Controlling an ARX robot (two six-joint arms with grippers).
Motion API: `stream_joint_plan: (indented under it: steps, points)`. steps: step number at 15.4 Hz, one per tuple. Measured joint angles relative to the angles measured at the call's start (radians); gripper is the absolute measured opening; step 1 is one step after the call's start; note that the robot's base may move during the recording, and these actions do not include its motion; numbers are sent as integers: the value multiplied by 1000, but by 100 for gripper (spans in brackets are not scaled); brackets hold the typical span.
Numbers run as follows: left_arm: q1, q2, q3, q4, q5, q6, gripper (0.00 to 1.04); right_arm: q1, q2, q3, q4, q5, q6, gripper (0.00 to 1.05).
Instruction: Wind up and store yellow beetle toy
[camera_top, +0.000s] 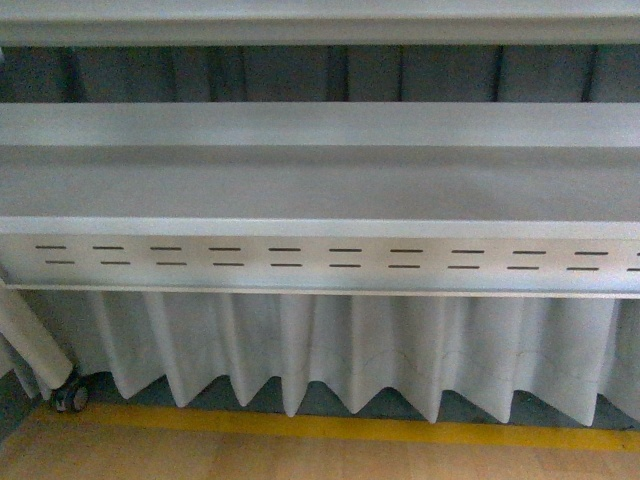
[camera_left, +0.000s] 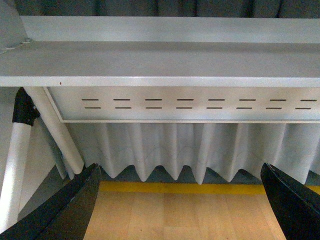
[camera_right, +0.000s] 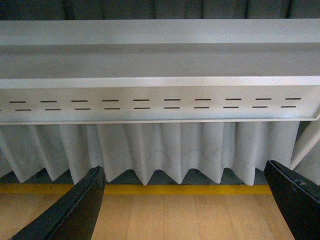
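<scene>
Grey-white counter (camera_top: 320, 185), front view: I see its top running across the whole frame, with a slotted panel (camera_top: 320, 258) under the front edge and a pleated white skirt (camera_top: 330, 350) hanging below that. A yellow stripe (camera_top: 330, 428) crosses the wooden floor (camera_top: 300, 462) just beside the skirt's hem. At far left a tilted white leg (camera_top: 30, 335) ends in a dark caster (camera_top: 70, 398).

Left wrist view: the left end effector (camera_left: 180, 172) has its two black fingers (camera_left: 75, 200) spread wide apart, gripping nothing. Between them I see the floor, stripe and skirt, with the slotted panel and the counter above.

Right wrist view: the right end effector (camera_right: 183, 167) is likewise spread wide and grips nothing. It faces the same counter front, skirt, stripe and floor.

Yellow beetle toy: I cannot tell where it is, since no view shows it.
</scene>
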Motion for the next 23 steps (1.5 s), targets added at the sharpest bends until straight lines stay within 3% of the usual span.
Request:
stream_joint_plan:
  steps: [23]
  points:
    - [0, 0, 0, 0, 0, 0, 98, 0, 0, 0, 0, 0, 0, 98]
